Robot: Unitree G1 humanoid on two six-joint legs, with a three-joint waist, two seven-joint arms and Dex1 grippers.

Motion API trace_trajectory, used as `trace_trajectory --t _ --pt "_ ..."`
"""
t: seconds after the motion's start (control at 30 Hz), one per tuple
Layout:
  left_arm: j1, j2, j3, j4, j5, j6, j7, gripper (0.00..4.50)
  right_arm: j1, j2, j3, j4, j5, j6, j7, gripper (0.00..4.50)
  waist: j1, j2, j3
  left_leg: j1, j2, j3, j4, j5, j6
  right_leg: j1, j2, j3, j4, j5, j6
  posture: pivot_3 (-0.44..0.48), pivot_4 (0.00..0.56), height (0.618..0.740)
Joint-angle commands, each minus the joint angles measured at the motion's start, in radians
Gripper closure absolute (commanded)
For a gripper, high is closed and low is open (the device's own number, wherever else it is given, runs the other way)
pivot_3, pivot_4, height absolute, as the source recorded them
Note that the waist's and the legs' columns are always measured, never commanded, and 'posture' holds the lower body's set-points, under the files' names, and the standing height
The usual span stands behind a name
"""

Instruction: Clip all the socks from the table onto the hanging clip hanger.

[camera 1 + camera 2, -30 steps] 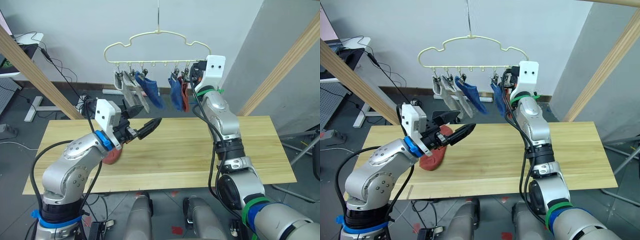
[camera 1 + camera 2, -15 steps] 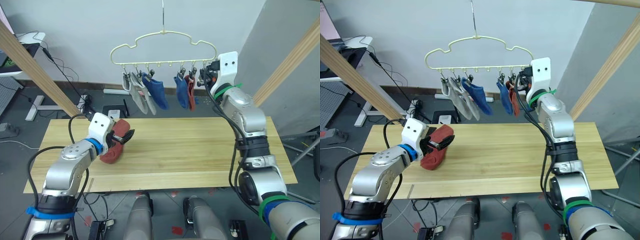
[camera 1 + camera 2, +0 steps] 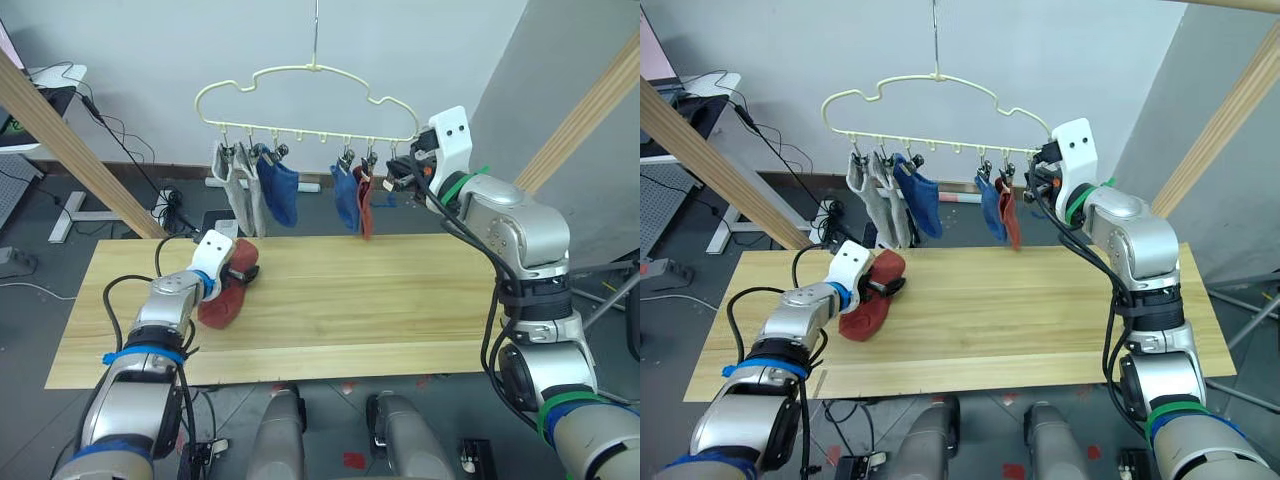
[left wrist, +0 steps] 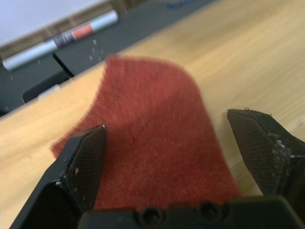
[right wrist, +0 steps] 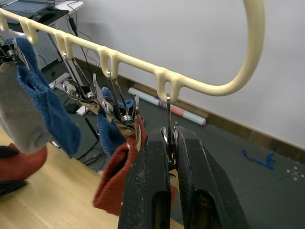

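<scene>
Since one second ago, the left claw (image 4: 167, 157) has dropped from mid-air to the last rust-red sock (image 3: 224, 297), fingers apart, straddling it on the surface (image 3: 400, 300). Sock is likely soft, light and limp: pinch one edge. Right claw (image 5: 170, 143) is clamped on the end clip (image 5: 169, 135) of the clip hanger (image 3: 300, 75).

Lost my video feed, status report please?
Left gripper open, straddling last red sock on table. Right gripper shut on end clip of hanger. Nothing in the way.
</scene>
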Motion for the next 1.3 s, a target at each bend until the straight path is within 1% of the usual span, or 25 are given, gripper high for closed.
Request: trace_trajectory --t 0.03,0.07,0.17,0.4,0.53,0.57,0.63,0.77,0.83,0.9,0.93,1.03,1.17,1.3 --pt "-0.018 -0.001 -0.019 0.121 0.051 -0.033 -0.020 0.00 0.015 -0.009 -0.022 -0.065 0.022 0.054 -0.012 4.48 -0.001 0.000 0.000 0.000 0.000 0.000 0.000 0.000 0.000 0.000 0.000 0.000 0.000 0.000 0.000 -0.078 0.314 0.740" --pt "-0.022 -0.002 -0.021 0.140 0.057 -0.034 -0.034 0.00 0.017 -0.010 -0.023 -0.071 0.025 0.062 -0.016 4.48 -0.001 0.000 0.000 0.000 0.000 0.000 0.001 0.000 0.000 0.000 0.000 0.000 0.001 0.000 0.000 -0.078 0.314 0.740" --pt "-0.024 -0.004 -0.035 0.169 0.080 -0.043 -0.072 0.57 0.018 -0.012 -0.030 -0.080 0.030 0.076 -0.025 4.50 -0.001 0.000 0.000 0.001 0.000 0.000 0.001 0.000 0.000 0.001 0.000 0.000 0.001 0.000 0.000 -0.081 0.318 0.740" --pt "-0.011 -0.016 -0.023 0.137 0.077 -0.076 -0.109 2.51 0.023 -0.019 -0.039 -0.075 0.032 0.074 -0.026 4.50 -0.001 0.000 0.000 0.002 0.000 0.000 0.001 0.000 0.000 0.002 0.000 0.000 0.001 0.000 0.000 -0.076 0.321 0.740" --pt "0.026 -0.026 -0.018 0.047 0.054 -0.074 -0.151 3.63 0.019 -0.024 -0.050 -0.062 0.036 0.073 -0.020 4.50 0.000 0.000 0.000 0.002 0.000 0.000 0.001 0.000 0.000 0.002 0.000 0.000 0.001 0.000 0.000 -0.075 0.322 0.740" --pt "0.041 -0.029 -0.015 0.010 0.045 -0.066 -0.166 3.92 0.015 -0.026 -0.056 -0.057 0.039 0.076 -0.019 4.50 0.000 0.001 0.000 0.002 0.000 0.000 0.001 0.000 0.000 0.002 0.000 0.000 0.001 0.000 0.000 -0.075 0.322 0.740" --pt "0.087 -0.043 -0.006 -0.119 0.014 -0.020 -0.195 4.47 0.006 -0.041 -0.069 -0.043 0.046 0.084 -0.007 4.50 0.000 0.001 0.000 0.002 0.000 0.000 0.001 0.000 0.000 0.002 -0.001 0.000 0.000 0.000 0.000 -0.075 0.321 0.740" --pt "0.197 -0.065 -0.001 -0.419 -0.051 0.102 -0.228 4.49 -0.015 -0.053 -0.112 -0.020 0.086 0.130 -0.006 4.50 0.000 0.001 0.000 0.001 0.000 0.000 0.001 0.000 0.000 0.002 -0.001 0.000 0.000 0.000 0.000 -0.075 0.318 0.740" --pt "0.255 -0.085 0.007 -0.579 -0.091 0.167 -0.224 4.49 -0.023 -0.045 -0.145 -0.017 0.113 0.174 -0.016 4.50 -0.001 0.001 0.001 0.001 0.001 -0.001 0.001 0.000 0.000 0.002 -0.001 0.000 0.000 0.000 0.000 -0.102 0.300 0.740" --pt "0.297 -0.105 0.014 -0.703 -0.125 0.216 -0.215 4.49 -0.032 -0.031 -0.178 -0.019 0.141 0.222 -0.033 4.50 0.000 0.001 0.001 0.001 0.001 -0.001 0.001 0.000 0.000 0.002 -0.001 0.000 0.000 0.000 0.000 -0.105 0.297 0.740" --pt "0.318 -0.117 0.013 -0.761 -0.142 0.235 -0.211 4.49 -0.037 -0.021 -0.197 -0.023 0.156 0.250 -0.045 4.50 0.000 0.001 0.001 0.001 0.001 -0.001 0.001 0.000 0.000 0.002 -0.001 0.000 0.000 0.000 0.000 -0.124 0.289 0.740" --pt "0.363 -0.191 0.003 -0.955 -0.209 0.264 -0.178 4.49 -0.069 0.043 -0.317 -0.032 0.220 0.384 -0.120 4.50 -0.002 0.001 0.000 0.001 0.001 -0.001 0.001 0.000 0.000 0.003 -0.002 0.001 0.000 0.000 0.000 -0.144 0.275 0.740" --pt "0.370 -0.279 -0.052 -1.103 -0.236 0.261 -0.143 4.49 -0.128 0.099 -0.455 -0.029 0.262 0.537 -0.196 4.50 -0.002 0.001 0.000 0.001 0.000 -0.001 0.002 0.000 0.000 0.003 -0.003 0.000 0.000 0.000 0.000 -0.155 0.269 0.740" --pt "0.347 -0.341 -0.087 -1.119 -0.218 0.194 -0.115 4.49 -0.192 0.139 -0.559 -0.006 0.270 0.631 -0.249 4.50 -0.005 0.001 0.000 0.001 -0.001 0.000 0.002 0.000 0.000 0.003 -0.002 0.001 0.000 0.000 0.000 -0.134 0.279 0.740"
